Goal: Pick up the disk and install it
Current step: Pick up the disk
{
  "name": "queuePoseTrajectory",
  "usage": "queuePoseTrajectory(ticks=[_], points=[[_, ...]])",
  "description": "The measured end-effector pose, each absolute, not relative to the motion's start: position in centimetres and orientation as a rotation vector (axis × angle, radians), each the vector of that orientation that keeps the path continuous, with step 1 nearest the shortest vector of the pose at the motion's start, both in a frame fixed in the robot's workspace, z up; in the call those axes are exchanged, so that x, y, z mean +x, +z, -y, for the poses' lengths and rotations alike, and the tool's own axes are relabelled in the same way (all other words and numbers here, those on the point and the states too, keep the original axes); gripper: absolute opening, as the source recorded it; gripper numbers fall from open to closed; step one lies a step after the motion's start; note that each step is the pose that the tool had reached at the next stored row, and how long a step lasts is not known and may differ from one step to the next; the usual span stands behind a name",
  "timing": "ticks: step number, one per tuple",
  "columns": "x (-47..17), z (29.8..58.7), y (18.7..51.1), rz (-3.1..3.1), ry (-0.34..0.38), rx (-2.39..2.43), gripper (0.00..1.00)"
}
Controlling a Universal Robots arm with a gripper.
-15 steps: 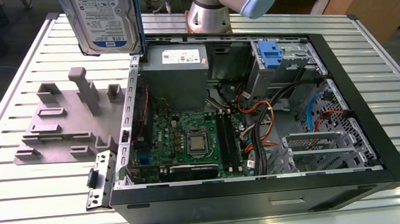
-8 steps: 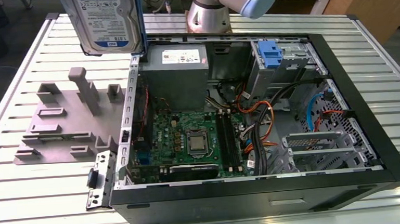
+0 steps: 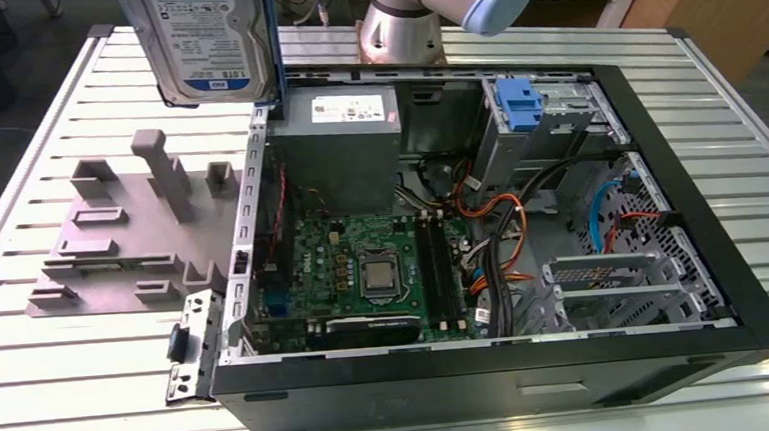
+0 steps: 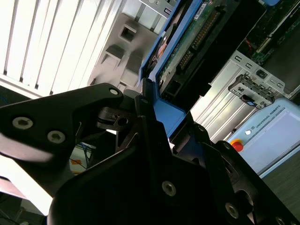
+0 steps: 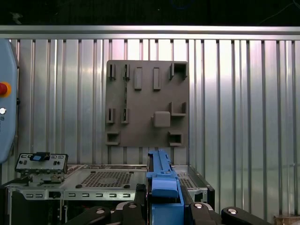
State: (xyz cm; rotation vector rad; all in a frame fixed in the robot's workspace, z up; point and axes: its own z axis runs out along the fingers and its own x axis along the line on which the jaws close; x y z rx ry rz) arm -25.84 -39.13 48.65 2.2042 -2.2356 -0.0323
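The disk (image 3: 207, 41) hangs high above the table at the exterior view's upper left, over the case's left wall, with its white-and-blue label facing the camera and a blue frame along its edge. In both wrist views my gripper (image 5: 164, 207) (image 4: 159, 140) is shut on the disk's blue frame (image 5: 161, 180) (image 4: 164, 110), black fingers (image 5: 199, 208) on either side. The second wrist view shows the disk's circuit-board side (image 4: 194, 33).
An open black computer case (image 3: 679, 208) lies on the slatted metal table (image 3: 73, 365), with a motherboard (image 3: 361, 267), a grey power supply (image 3: 340, 148) and a drive bay holding a blue clip (image 3: 518, 102). A grey fixture plate (image 3: 133, 241) (image 5: 146, 103) sits left of the case. The arm's base (image 3: 407, 24) stands behind.
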Motion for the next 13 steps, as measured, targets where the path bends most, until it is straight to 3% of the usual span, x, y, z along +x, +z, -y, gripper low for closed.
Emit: queuePoseTrajectory(ticks=[13], points=[[-25.50,39.13,48.65,2.236,-0.032,2.204,0.37]])
